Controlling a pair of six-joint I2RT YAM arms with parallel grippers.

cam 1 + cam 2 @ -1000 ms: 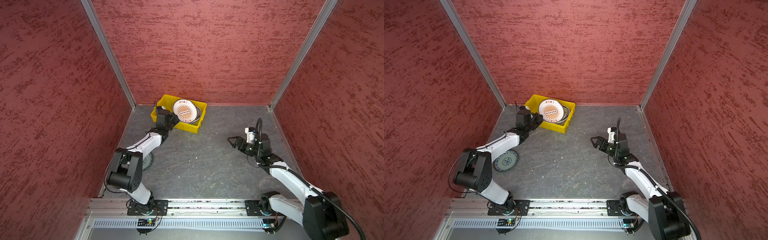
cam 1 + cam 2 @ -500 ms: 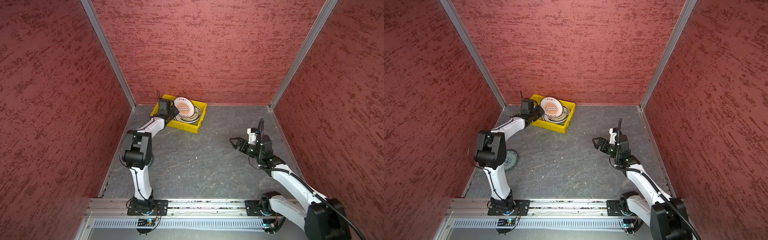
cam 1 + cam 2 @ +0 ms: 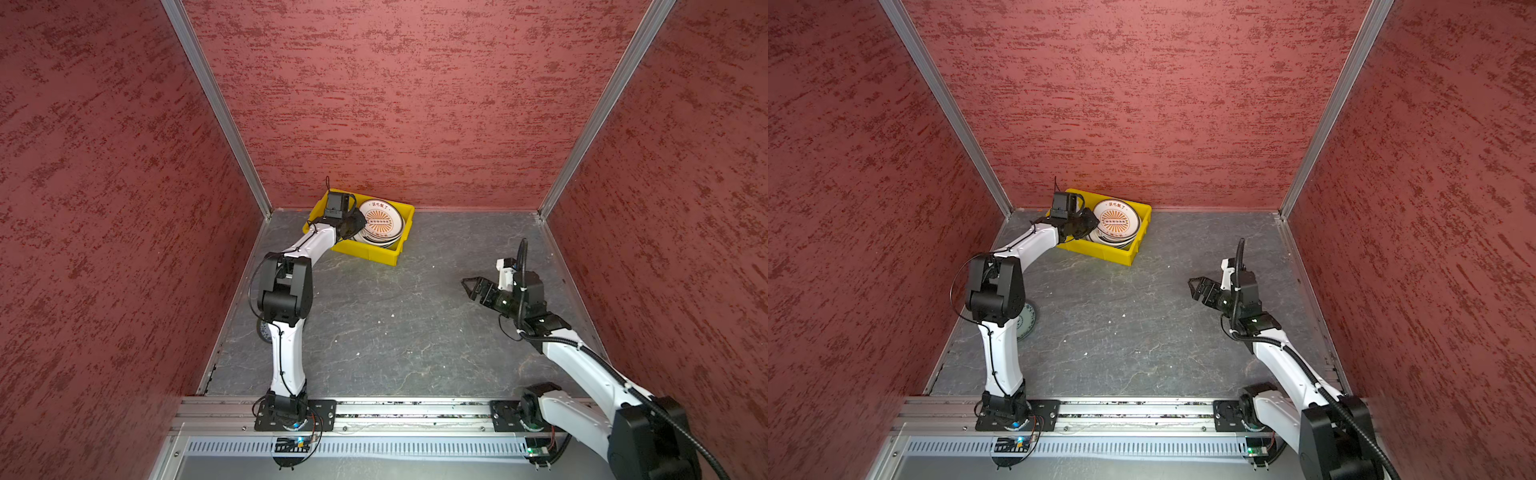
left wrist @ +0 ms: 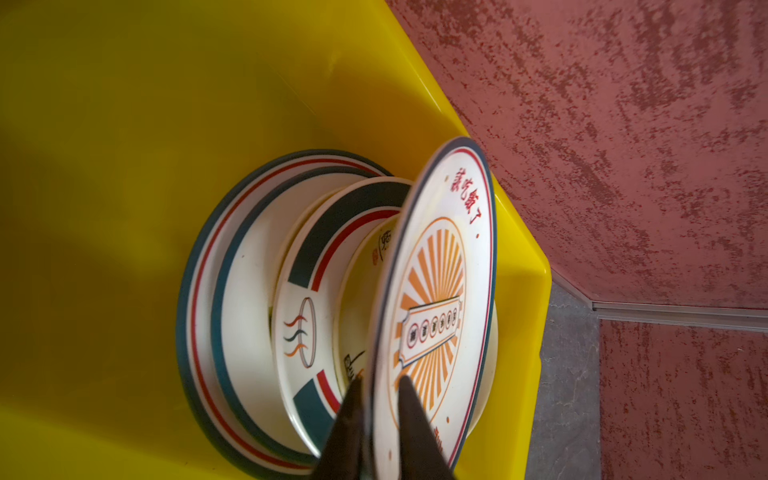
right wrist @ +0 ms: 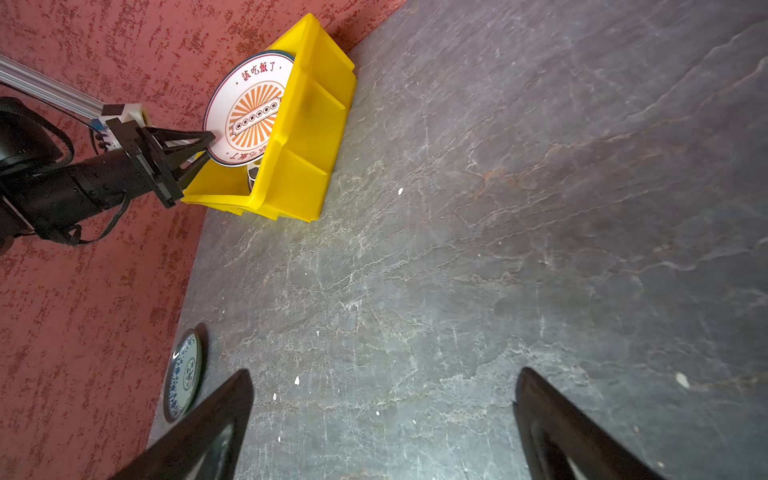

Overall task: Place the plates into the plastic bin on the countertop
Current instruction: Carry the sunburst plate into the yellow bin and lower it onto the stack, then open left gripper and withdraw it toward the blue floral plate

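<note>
Your left gripper (image 4: 380,380) straddles the tilted sunburst plate (image 4: 436,291) in the yellow bin (image 3: 365,249), upper centre — gripped or loose, I cannot tell; your right gripper (image 5: 384,374) gapes empty above the tabletop (image 3: 395,332).

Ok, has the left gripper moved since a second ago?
Yes: the left gripper went from the near left corner of the plastic bin toward the back wall.

The plastic bin (image 3: 365,252) sits back-left on the countertop (image 3: 395,324) against the rear wall (image 3: 395,104), the plates (image 3: 380,220) stacked in its right half, my left gripper (image 4: 380,397) reaching in from its left, one lone plate (image 3: 1027,322) lying by the left wall (image 3: 104,208).
</note>
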